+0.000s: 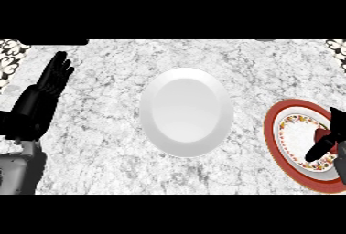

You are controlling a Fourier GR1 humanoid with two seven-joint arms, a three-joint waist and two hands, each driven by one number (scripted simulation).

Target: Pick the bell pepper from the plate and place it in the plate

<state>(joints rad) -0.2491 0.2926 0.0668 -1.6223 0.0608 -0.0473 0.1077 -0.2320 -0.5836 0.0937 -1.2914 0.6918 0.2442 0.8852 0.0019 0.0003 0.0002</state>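
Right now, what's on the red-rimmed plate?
The right hand is over the red-rimmed plate, fingers curled round a red thing, likely the bell pepper; only a bit of it shows. The hand hides the rest. The white plate holds nothing.

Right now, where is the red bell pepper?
In the head view, the bell pepper sits on the red-rimmed plate at the right edge, under the right hand.

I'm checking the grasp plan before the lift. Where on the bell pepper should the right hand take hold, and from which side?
Probably from above, fingers and thumb closing on opposite sides of the pepper. It lies low on the patterned plate, whose red rim blocks a flat sideways approach. The right hand is already over it, hiding most of it, so its stem and exact pose can't be told. The left hand rests open at far left.
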